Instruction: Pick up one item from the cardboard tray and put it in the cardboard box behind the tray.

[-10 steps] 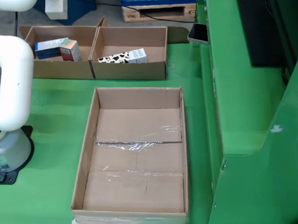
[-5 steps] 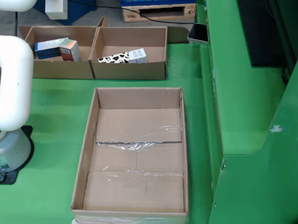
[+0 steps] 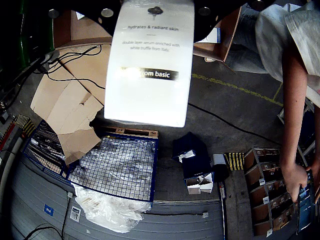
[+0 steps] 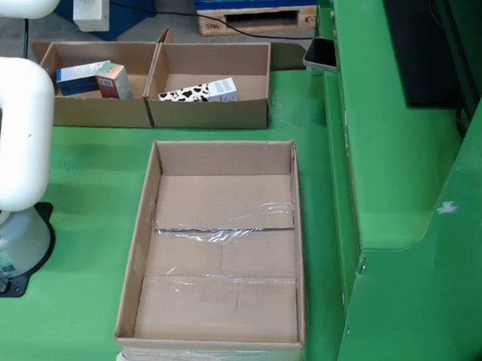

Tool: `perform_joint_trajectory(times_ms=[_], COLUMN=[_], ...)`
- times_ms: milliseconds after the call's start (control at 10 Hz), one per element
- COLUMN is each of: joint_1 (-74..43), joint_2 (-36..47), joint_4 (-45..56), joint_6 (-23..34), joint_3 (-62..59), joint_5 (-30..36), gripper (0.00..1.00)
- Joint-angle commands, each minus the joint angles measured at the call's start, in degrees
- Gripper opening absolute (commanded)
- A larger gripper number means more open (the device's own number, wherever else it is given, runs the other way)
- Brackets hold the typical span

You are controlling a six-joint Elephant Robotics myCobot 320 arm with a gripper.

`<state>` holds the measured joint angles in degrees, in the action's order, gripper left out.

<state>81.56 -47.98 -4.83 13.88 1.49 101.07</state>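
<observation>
The wrist view is filled by a white box (image 3: pixel 150 65) printed "hydrates & radiant skin". It hangs from my gripper (image 3: pixel 155 10), whose black mount frames the box's top edge, high over the workshop floor. The fixed view shows the same white box (image 4: pixel 91 7) at the top left, beyond the back boxes. The cardboard tray (image 4: pixel 142 224) has nothing in it. Behind it, the left cardboard box (image 4: pixel 99 110) holds a blue-white carton (image 4: pixel 81 77) and a red one (image 4: pixel 114 82). The right cardboard box (image 4: pixel 212 113) holds a cow-patterned carton (image 4: pixel 199 92).
My white arm link and base (image 4: pixel 11 176) stand left of the tray. A green machine housing (image 4: pixel 404 157) walls off the right side. A pallet (image 4: pixel 253 19) lies behind the table. Below the gripper are a wire cage (image 3: pixel 115 167), flattened cardboard (image 3: pixel 65 105) and a person (image 3: pixel 295 75).
</observation>
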Motion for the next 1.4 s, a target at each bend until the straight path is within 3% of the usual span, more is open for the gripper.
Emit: perform_joint_trajectory(times_ms=[0, 400, 600, 700, 800, 1300], joint_1=[-0.09, -2.28, -2.97, -2.97, 0.30, 0.30], joint_2=[1.62, -2.16, -6.22, -6.22, -9.78, -9.78], joint_4=[-0.80, -8.19, -16.68, -16.68, -24.39, -24.39], joint_6=[0.05, 3.04, 7.19, 7.19, 14.10, 14.10], joint_3=[-1.49, -1.49, -1.49, -1.49, -1.49, -1.49], joint_5=[0.02, -3.00, -13.10, -13.10, -36.27, -36.27], gripper=[0.00, 0.00, 0.00, 0.00, 0.00, 0.00])
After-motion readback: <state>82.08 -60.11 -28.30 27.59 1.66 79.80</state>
